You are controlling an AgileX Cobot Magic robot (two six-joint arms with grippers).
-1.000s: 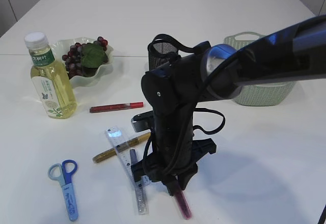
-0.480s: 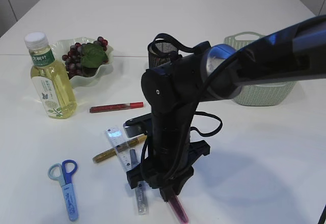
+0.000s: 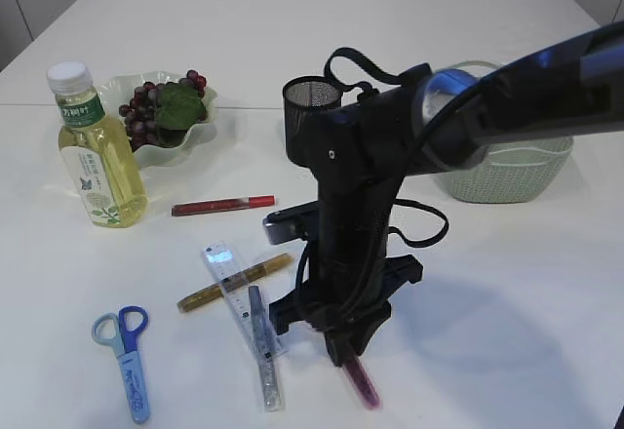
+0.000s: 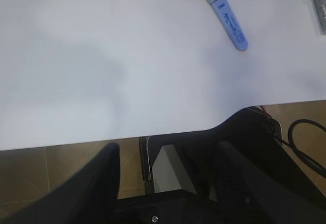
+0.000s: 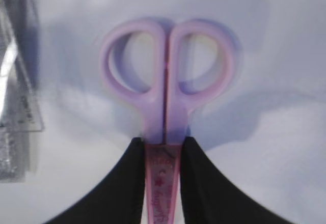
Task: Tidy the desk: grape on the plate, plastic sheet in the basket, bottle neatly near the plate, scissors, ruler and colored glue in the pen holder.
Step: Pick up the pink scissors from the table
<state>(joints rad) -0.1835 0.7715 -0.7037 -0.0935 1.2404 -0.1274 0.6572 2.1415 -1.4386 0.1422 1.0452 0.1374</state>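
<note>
Two grippers on record. Right gripper: clamped on the sheath of the pink scissors, fingers pressing either side just below the twin lilac handle loops; in the exterior view these pink scissors hang tilted beneath the arm at the front of the white table, whether the tip touches the surface cannot be told. Left gripper: jaws standing apart, nothing between them, held off the near table edge. Blue scissors: flat at front left, well apart from either gripper; also seen in the left wrist view. Ruler: clear, lying flat just left of the right arm, with a dark glue pen resting on it. Gold glue pen: lying slantwise, crossing the ruler. Red glue pen: flat, between bottle and arm. Bottle: upright, yellow liquid, white cap, just beside the plate. Grapes: on the plate, a green leaf on top. Pen holder: black mesh, upright, behind the arm. Basket: pale green, at right, partly hidden by the arm.
</note>
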